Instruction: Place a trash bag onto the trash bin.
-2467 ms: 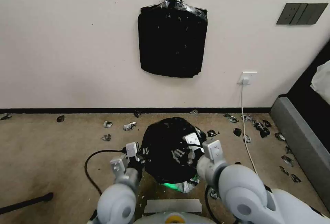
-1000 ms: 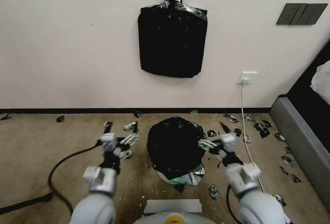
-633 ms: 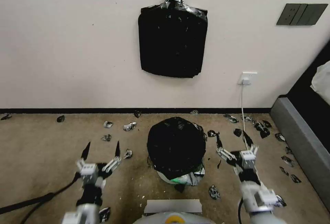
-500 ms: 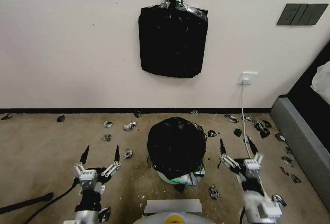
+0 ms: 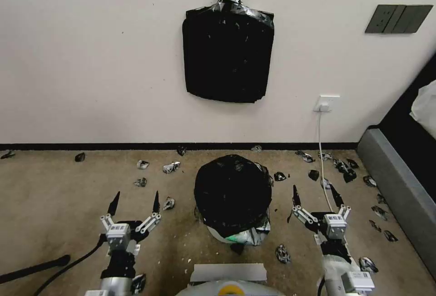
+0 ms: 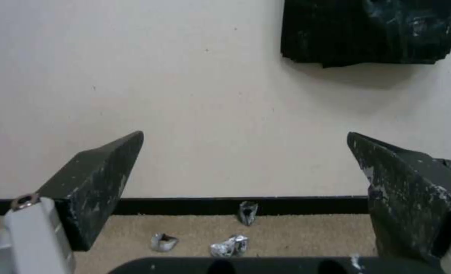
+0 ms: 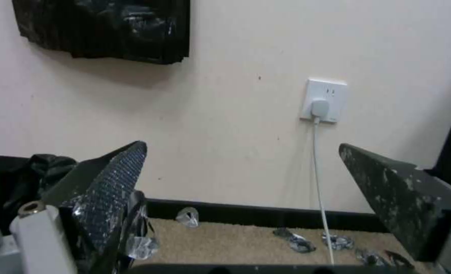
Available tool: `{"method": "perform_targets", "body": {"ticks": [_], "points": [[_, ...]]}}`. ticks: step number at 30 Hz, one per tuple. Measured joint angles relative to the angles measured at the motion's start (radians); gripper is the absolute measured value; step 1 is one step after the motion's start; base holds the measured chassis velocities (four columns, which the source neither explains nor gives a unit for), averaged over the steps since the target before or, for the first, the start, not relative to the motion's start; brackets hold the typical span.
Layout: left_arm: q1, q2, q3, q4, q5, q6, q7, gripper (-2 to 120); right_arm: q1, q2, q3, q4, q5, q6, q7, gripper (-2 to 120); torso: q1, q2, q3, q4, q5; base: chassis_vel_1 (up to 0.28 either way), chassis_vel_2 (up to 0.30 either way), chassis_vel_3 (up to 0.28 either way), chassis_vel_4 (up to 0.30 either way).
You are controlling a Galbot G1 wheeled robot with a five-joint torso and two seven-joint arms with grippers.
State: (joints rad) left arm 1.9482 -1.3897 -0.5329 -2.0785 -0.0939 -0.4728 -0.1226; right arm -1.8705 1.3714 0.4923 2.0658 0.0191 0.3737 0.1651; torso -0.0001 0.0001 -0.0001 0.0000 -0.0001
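1. Trash bag (image 5: 232, 191) first: you can see the black film draped over the top of the trash bin (image 5: 222, 237), which stands on the carpet (image 5: 54, 196) between the two arms, near the wall.
2. On the side facing you, the film bunches up in a silvery fold, and a strip of the bin's white wall shows below it. How far the bag reaches down the far side you cannot tell from here.
3. Your left gripper (image 5: 134, 201) is held up beside the bin, apart from the bag, its fingers spread wide with nothing between them; the left wrist view confirms the gap.
4. Your right gripper (image 5: 316, 194) sits on the other side in the same way, fingers apart and empty, clear of the bag.
5. Judging by this, the main job looks done: bag on bin, both grippers let go.
6. What may be left is tidying the bunched edge near you, if you want the rim fully wrapped.
7. Ignore the black scraps (image 5: 170, 167) scattered on the carpet and the stack of bags (image 5: 228, 53) hanging on the wall.
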Motion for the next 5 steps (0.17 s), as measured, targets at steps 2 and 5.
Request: {"method": "perform_targets", "body": {"ticks": [2, 5], "points": [[0.000, 0.000, 0.000, 0.000, -0.001, 0.001, -0.001, 100, 0.001, -0.001, -0.001, 0.001, 0.001, -0.001, 0.000, 100, 0.000, 0.000, 0.000, 0.0000, 0.0000, 0.000, 0.000, 0.000, 0.000], [-0.001, 0.000, 0.000, 0.000, -0.001, 0.002, -0.001, 100, 0.001, -0.001, -0.001, 0.001, 0.002, -0.002, 0.001, 100, 0.000, 0.000, 0.000, 0.0000, 0.0000, 0.000, 0.000, 0.000, 0.000]]}}
